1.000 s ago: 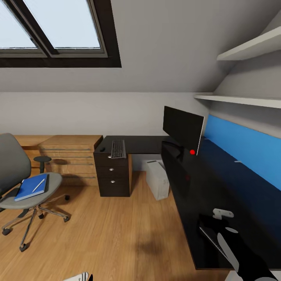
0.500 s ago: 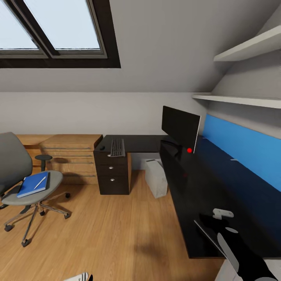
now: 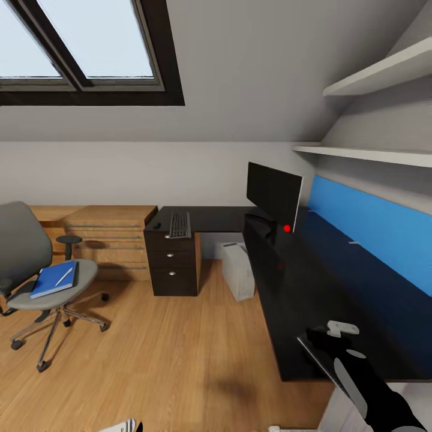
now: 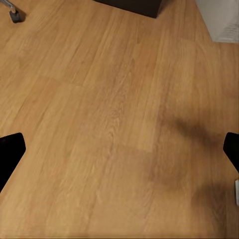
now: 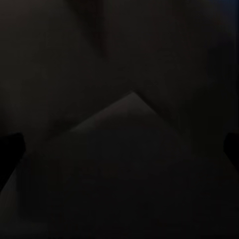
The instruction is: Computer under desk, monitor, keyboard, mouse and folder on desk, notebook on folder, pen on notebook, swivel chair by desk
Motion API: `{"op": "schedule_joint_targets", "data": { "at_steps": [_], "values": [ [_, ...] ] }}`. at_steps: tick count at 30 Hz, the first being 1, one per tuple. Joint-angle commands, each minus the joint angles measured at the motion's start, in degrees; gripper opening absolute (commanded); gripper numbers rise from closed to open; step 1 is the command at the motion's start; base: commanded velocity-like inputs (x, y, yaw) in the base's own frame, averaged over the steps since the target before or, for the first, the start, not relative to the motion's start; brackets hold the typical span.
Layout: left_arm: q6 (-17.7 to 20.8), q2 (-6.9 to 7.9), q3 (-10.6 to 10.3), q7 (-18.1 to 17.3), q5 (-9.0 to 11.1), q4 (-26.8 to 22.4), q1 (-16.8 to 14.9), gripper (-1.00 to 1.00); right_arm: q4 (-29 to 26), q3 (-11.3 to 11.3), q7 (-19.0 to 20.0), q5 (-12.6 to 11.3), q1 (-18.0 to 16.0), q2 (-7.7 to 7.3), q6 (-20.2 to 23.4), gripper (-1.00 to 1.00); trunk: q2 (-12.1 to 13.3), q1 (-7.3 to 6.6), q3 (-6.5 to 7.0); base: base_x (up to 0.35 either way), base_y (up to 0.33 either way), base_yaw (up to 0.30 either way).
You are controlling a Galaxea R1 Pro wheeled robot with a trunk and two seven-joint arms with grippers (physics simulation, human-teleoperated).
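The swivel chair (image 3: 27, 255) stands on the wood floor at the left, away from the desk (image 3: 312, 282). On its seat lies the blue folder (image 3: 51, 283) with the pen (image 3: 64, 276) on top. The keyboard (image 3: 180, 225) and the mouse (image 3: 157, 227) lie on the desk's far wing. The monitor (image 3: 273, 195) stands at its corner, and the computer (image 3: 237, 270) sits underneath. My right gripper (image 3: 330, 343) hangs over the desk's near end, open over the dark notebook (image 3: 324, 360) (image 5: 132, 164). My left gripper (image 4: 119, 149) is open over bare floor.
A black drawer unit (image 3: 173, 273) carries the desk's far wing, with a low light-wood dresser (image 3: 108, 240) to its left. A blue wall panel (image 3: 372, 222) and two white shelves (image 3: 372, 153) run above the desk. Open plank floor (image 3: 180, 348) lies between chair and desk.
The whole head view has pulled back: desk, chair and computer look smaller and farther, and the desk's near end shows more. Both arms and the notebook keep their places in the picture.
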Motion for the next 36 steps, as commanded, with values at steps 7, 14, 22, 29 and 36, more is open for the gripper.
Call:
{"op": "schedule_joint_targets", "data": {
  "at_steps": [7,14,22,29,36],
  "values": [
    [-0.3,0.06,-0.2,0.3,0.6,-0.1,0.0,1.00,-0.1,0.2,-0.5,-0.6,0.0,-0.04,0.2,1.00,0.0,-0.01,-0.05,-0.023,-0.009,0.000],
    [-0.3,0.06,-0.2,0.3,0.7,0.0,0.0,1.00,-0.1,0.2,-0.5,-0.6,0.0,-0.01,0.2,1.00,0.0,-0.01,-0.05,-0.002,-0.001,0.000],
    [-0.3,0.06,-0.2,0.4,0.8,0.0,0.0,1.00,-0.1,0.2,-0.5,-0.6,0.0,0.03,-0.2,1.00,0.0,-0.01,-0.05,0.000,0.000,0.000],
    [-0.3,0.06,-0.1,0.4,0.9,0.0,0.0,1.00,-0.1,0.2,-0.5,-0.6,0.0,0.08,-0.3,1.00,0.0,-0.01,-0.05,0.000,0.000,0.000],
    [-0.3,0.11,-0.1,0.3,0.9,0.1,0.0,1.00,-0.1,0.2,-0.5,-0.6,0.0,0.08,-0.4,1.00,0.0,-0.01,-0.05,0.104,0.023,0.000]
  ]
}}
